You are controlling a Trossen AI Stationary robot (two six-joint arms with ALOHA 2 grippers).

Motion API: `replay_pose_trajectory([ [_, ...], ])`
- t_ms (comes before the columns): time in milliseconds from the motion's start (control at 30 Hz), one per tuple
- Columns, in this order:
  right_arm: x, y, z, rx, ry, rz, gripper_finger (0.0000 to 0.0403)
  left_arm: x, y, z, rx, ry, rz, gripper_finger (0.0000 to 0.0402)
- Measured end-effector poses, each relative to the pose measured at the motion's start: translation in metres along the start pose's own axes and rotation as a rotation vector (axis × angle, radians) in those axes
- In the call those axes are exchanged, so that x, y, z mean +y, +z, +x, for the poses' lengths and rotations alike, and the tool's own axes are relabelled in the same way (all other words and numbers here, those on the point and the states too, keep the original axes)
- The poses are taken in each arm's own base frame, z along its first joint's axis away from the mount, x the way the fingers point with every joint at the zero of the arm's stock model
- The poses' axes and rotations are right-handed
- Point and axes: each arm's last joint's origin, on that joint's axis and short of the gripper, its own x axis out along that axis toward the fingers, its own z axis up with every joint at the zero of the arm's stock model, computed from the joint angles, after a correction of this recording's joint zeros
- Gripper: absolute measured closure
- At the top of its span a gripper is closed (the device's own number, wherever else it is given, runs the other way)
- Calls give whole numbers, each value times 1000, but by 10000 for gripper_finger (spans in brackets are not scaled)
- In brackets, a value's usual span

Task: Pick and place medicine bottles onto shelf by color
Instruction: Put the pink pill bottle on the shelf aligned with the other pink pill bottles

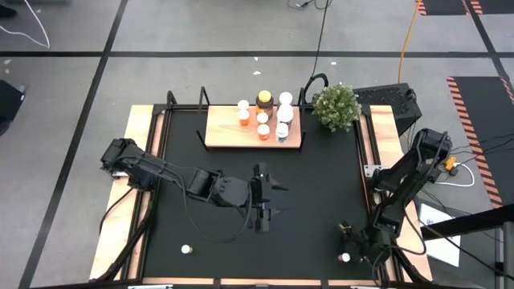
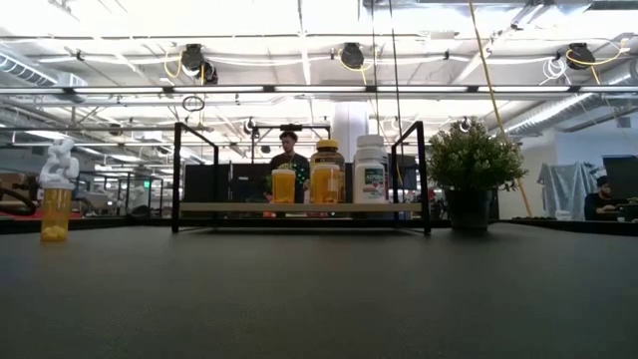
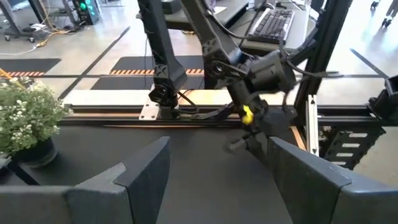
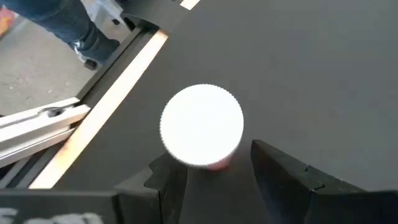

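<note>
- At the near right corner of the black tabletop mat (image 1: 321,201), the right gripper (image 1: 347,247) hangs directly over a small white-capped bottle with a reddish body (image 4: 203,127). Its dark fingers (image 4: 283,180) are spread to either side of the cap and do not yet touch it.
- The step in hand looks like the approach for a pick. The next move calls for a straight descent so the fingers bracket the body below the cap, then a squeeze; the bottle stands close to the mat's wooden edge, so there is little room to drift.
- Near the left front of the mat stands another small amber bottle with a white cap (image 1: 186,250), untouched.
- Mid-table, the left gripper (image 1: 271,200) waits above bare mat, its jaws parted and holding nothing.
- Farthest back, the flat light-wood shelf with black metal posts (image 1: 221,128) already carries several bottles on its right half: orange ones, white ones, and a larger amber yellow-lidded jar (image 1: 264,100).
- Just beside the shelf's right end sits a green bushy potted plant (image 1: 336,106).
</note>
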Motion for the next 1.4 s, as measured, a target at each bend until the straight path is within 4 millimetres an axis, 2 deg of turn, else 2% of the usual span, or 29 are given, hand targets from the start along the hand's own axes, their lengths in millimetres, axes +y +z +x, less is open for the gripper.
replay_pose_trajectory([
  [200, 0, -1, 15, -26, -11, 7, 242, 7, 4, 2, -30, 18, -17, 135],
  [433, -2, 2, 16, -52, -21, 63, 313, 8, 7, 2, -62, 17, -29, 135],
  [533, -11, 11, 11, -74, -31, 145, 325, 8, 7, 3, -62, 18, -32, 135],
  [667, -33, 26, 1, -105, -59, 277, 312, 11, 4, 7, -46, 12, -49, 135],
  [800, -66, 40, -10, -163, -128, 410, 292, 20, -1, 11, -1, 29, -54, 135],
  [967, -107, 60, -22, -240, -206, 541, 292, 35, -10, 14, 109, 17, -206, 135],
  [1067, -125, 74, -29, -266, -241, 534, 294, 42, -19, 26, 159, -61, -274, 135],
  [1200, -143, 92, -40, -301, -278, 493, 294, 49, -39, 49, 209, -109, -185, 135],
  [1400, -160, 106, -52, -311, -282, 428, 294, 68, -55, 68, 254, -231, -144, 135],
])
